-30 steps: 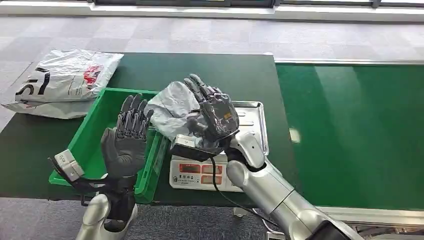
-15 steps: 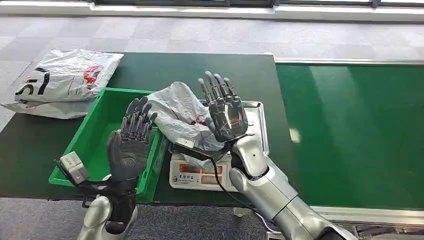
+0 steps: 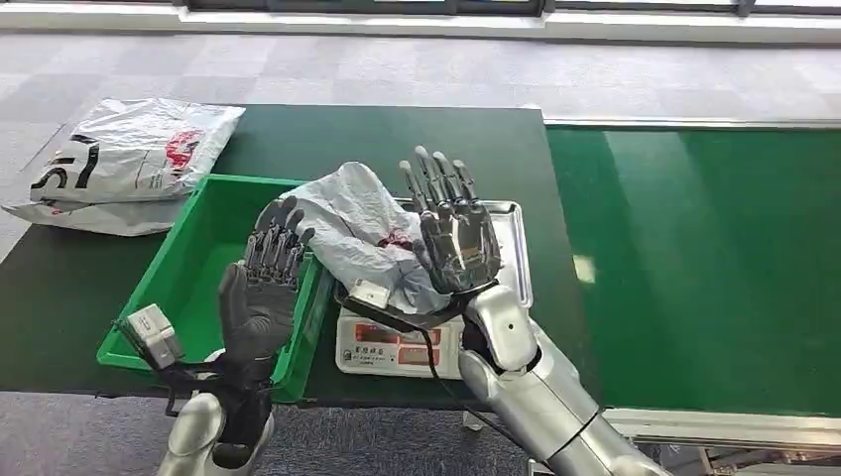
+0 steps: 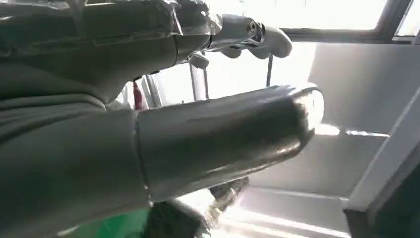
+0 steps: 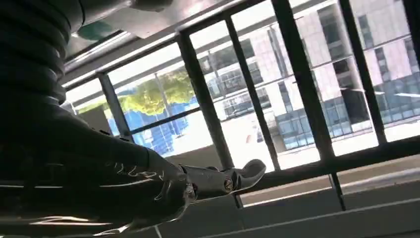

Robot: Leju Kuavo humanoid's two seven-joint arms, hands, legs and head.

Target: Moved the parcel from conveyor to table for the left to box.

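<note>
The grey parcel [image 3: 362, 233] lies between both spread, empty hands; labels unreadable.

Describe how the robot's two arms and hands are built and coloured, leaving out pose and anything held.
Both arms are rounded, glossy silver shells. The left hand has a matte dark grey palm cover and black segmented fingers; the right hand is dark grey with a shinier, reflective back. A small pale grey camera box sits at the left wrist, and a black cable loops below the right wrist.
</note>
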